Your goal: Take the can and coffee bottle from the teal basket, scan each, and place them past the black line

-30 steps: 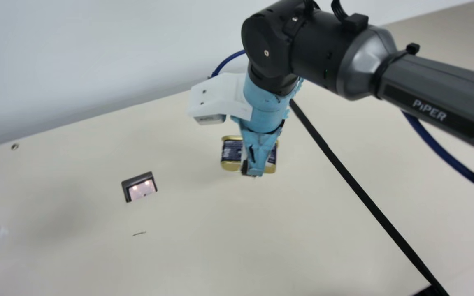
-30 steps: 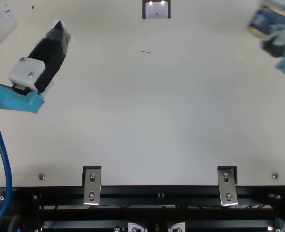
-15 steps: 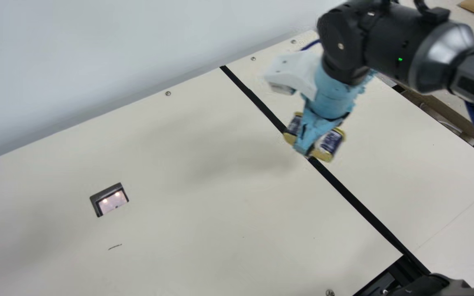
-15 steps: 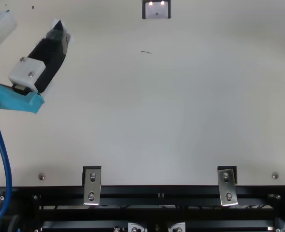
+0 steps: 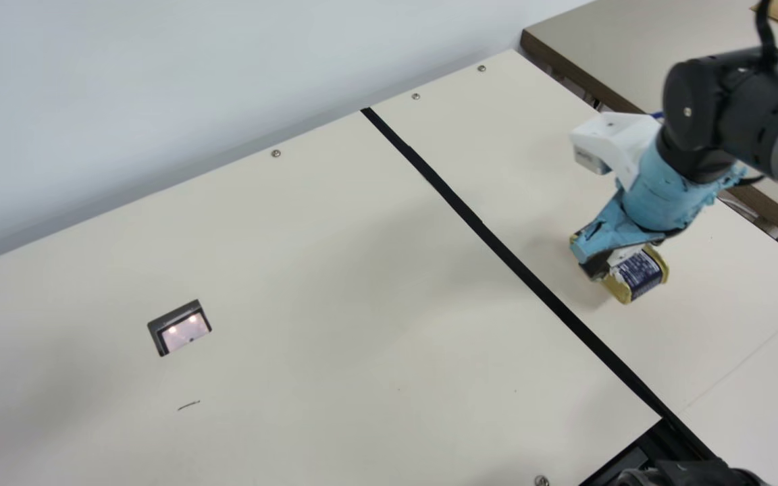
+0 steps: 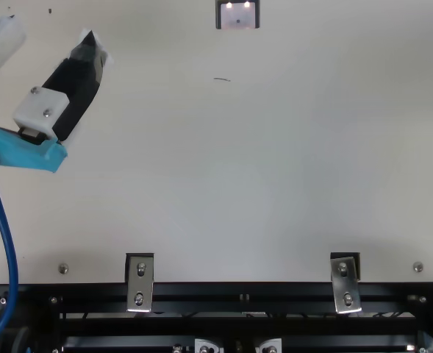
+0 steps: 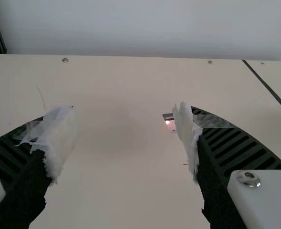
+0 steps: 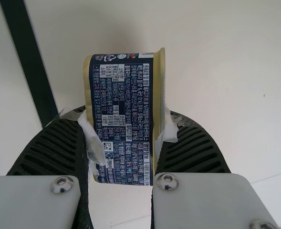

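I have the can (image 5: 637, 275) past the black line (image 5: 531, 277), on the side away from the scanner window (image 5: 186, 331). My right gripper (image 5: 598, 268) is closed on it, and in the right wrist view I see the can clamped between both ribbed fingers, their white-wrapped tips against its sides. A dark blue label covered in small print faces that camera, with gold rims along the can's edges. The can sits near the line; I can't tell from here whether it touches the table (image 5: 362, 283).

My left gripper (image 6: 48, 37) is on the scanner window's side of the line, well apart from it. Its fingers are spread wide, and the left wrist view gives me bare tabletop between them.

The scanner window is lit, also well apart from the line, and a short dark mark (image 5: 188, 406) lies near it on the same side. Past the line, beyond the can, I see a second tabletop (image 5: 618, 40) with a brown edge. The pale wall (image 5: 227, 81) runs behind the line's far end.
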### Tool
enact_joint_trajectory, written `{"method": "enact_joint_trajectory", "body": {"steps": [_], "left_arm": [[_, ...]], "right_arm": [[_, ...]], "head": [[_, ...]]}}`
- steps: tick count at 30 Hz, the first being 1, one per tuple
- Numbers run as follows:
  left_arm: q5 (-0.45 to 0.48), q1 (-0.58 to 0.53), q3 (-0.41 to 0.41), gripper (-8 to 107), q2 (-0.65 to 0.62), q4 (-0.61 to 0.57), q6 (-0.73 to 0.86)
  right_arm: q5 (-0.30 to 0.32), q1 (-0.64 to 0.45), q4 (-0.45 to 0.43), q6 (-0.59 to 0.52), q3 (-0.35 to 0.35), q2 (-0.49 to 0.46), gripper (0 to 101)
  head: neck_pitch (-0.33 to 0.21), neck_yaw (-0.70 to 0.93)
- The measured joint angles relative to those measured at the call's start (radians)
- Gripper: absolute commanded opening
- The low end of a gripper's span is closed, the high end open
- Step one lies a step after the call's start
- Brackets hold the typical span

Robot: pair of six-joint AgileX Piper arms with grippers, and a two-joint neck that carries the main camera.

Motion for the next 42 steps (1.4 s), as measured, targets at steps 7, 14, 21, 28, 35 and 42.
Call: {"method": "enact_joint_trajectory", "body": {"steps": [7,14,21,28,35,42], "left_arm": [[0.0,0.0,0.0,90,0.0,0.0,0.0],[0.0,0.0,0.0,90,0.0,0.0,0.0],[0.0,0.0,0.0,90,0.0,0.0,0.0],[0.0,0.0,0.0,90,0.0,0.0,0.0],[0.0,0.0,0.0,90,0.0,0.0,0.0],[0.0,0.0,0.0,90,0.0,0.0,0.0]], "right_arm": [[-0.143,-0.174,0.092,-0.05,0.072,-0.004,0],[-0.268,-0.284,0.232,-0.153,0.113,0.007,44],[-0.268,-0.31,0.267,-0.176,0.102,-0.019,101],[-0.169,-0.238,0.216,-0.121,0.032,-0.121,101],[-0.057,-0.125,0.28,-0.132,-0.045,-0.216,101],[0.077,-0.023,0.496,-0.22,-0.094,-0.277,101]], "head": [[0.0,0.0],[0.0,0.0],[0.0,0.0],[0.0,0.0],[0.0,0.0],[0.0,0.0]]}}
